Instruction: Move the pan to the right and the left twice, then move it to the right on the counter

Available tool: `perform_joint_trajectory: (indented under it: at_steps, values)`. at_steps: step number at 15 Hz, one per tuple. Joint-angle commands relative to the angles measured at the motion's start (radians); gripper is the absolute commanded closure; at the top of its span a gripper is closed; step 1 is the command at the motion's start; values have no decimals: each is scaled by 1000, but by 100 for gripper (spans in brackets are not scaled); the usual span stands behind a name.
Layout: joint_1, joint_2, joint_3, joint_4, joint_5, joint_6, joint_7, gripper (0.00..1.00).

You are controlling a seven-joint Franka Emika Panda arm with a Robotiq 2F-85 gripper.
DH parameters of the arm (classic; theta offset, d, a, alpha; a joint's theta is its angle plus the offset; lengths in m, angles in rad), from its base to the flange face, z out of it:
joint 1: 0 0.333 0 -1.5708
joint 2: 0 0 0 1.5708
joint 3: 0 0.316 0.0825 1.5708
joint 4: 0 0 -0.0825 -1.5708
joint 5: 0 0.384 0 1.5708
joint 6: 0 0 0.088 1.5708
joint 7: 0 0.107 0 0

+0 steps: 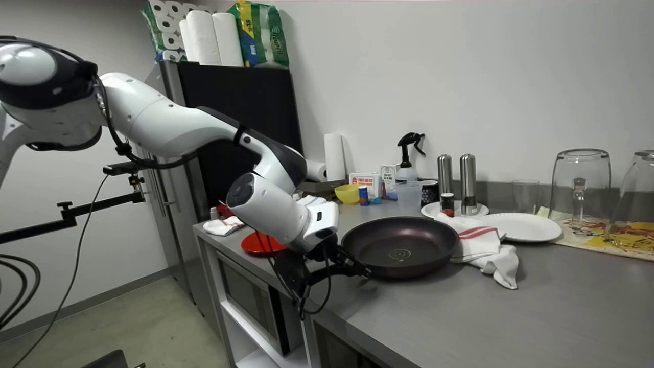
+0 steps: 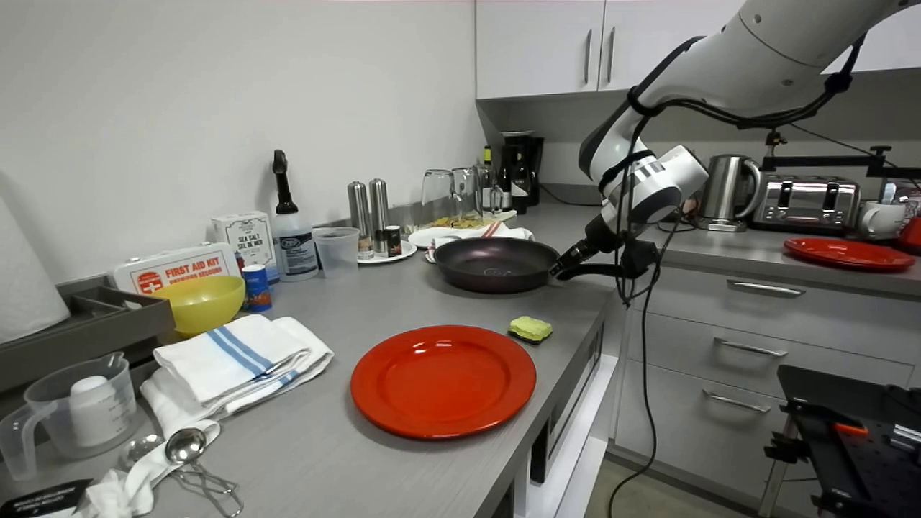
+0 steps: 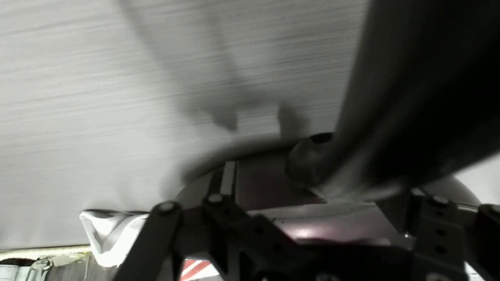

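Where its handle [image 3: 422, 93] blurs (wrist view), the pan [image 3: 265, 183] is partly hidden.

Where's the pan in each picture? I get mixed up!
In an exterior view: the pan, right of the middle, lower half.
In an exterior view: the pan, almost in the middle.
In the wrist view: the pan, low, towards the right, partly behind the pincer.
Landmark in all three: the red-striped towel near it.
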Motion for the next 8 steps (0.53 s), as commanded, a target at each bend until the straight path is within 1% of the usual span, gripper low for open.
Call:
perform_joint_trajectory:
  at_steps: [1,2,4,8]
  values:
    - [-28,1,22,26,1,11,14,0]
    - [-33,-28,31,21,-19,22,20,0]
    - [-19,-67,18,2,-56,29,33,0]
    - [38,-200,-36,-44,-208,60,100,0]
